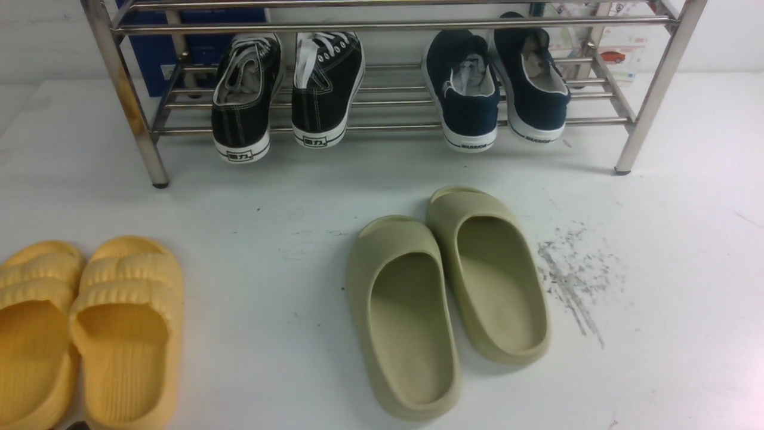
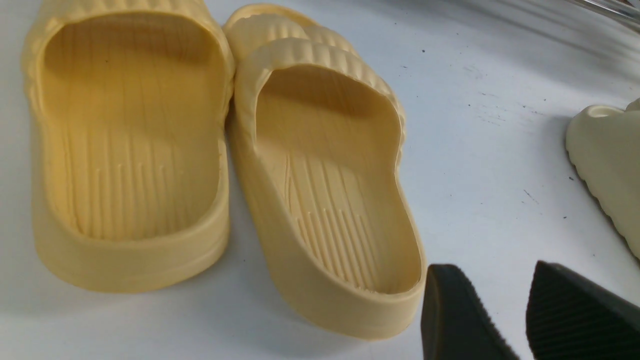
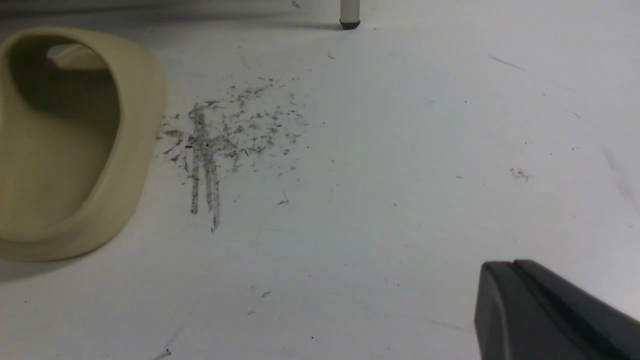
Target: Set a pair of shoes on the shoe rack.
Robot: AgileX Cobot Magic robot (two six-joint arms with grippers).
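Olive-green, the 2 slippers (image 1: 447, 298) lie side by side on the white floor (image 1: 268, 197) in front of the metal shoe rack (image 1: 394, 113), toes toward it. Its lower shelf holds 2 black sneakers (image 1: 286, 89) and 2 navy sneakers (image 1: 495, 83). Yellow slippers (image 1: 83, 328) sit well to the left. The left gripper (image 2: 505, 320) hangs spread and empty beside them. The right gripper (image 3: 545, 310) is shut.

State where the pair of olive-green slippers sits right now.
In the front view the olive-green slippers lie side by side on the white floor, centre-right, before the shoe rack, right of the yellow slippers.
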